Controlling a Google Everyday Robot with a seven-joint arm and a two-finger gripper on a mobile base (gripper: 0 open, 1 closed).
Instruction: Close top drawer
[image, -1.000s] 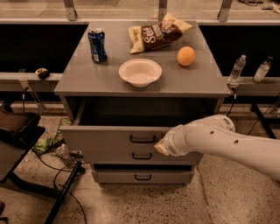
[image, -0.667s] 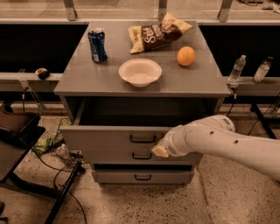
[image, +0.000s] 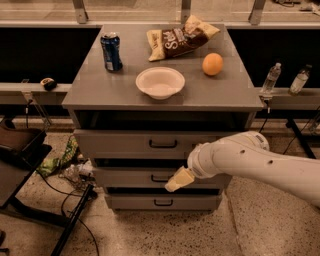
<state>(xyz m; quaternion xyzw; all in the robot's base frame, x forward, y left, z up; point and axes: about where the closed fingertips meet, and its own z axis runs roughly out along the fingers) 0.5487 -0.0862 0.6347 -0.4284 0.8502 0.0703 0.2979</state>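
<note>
The top drawer (image: 125, 144) is the uppermost of three in the grey cabinet (image: 85, 95), with a plain grey front and a black bar handle (image: 162, 145). Its front stands only slightly out from the cabinet, with a dark gap above it. My gripper (image: 179, 180) is the cream tip of the white arm (image: 260, 162) that comes in from the right. It sits just below the top drawer's front, over the middle drawer (image: 130, 177) and right of that drawer's handle.
On the cabinet top are a blue can (image: 111, 51), a chip bag (image: 180, 37), an orange (image: 212, 64) and a white bowl (image: 160, 82). Two water bottles (image: 270, 80) stand on the right ledge. Cables and litter (image: 65, 160) lie on the floor at left.
The top drawer has slid back into the cabinet and sticks out far less than before. My gripper now appears at the middle drawer's level.
</note>
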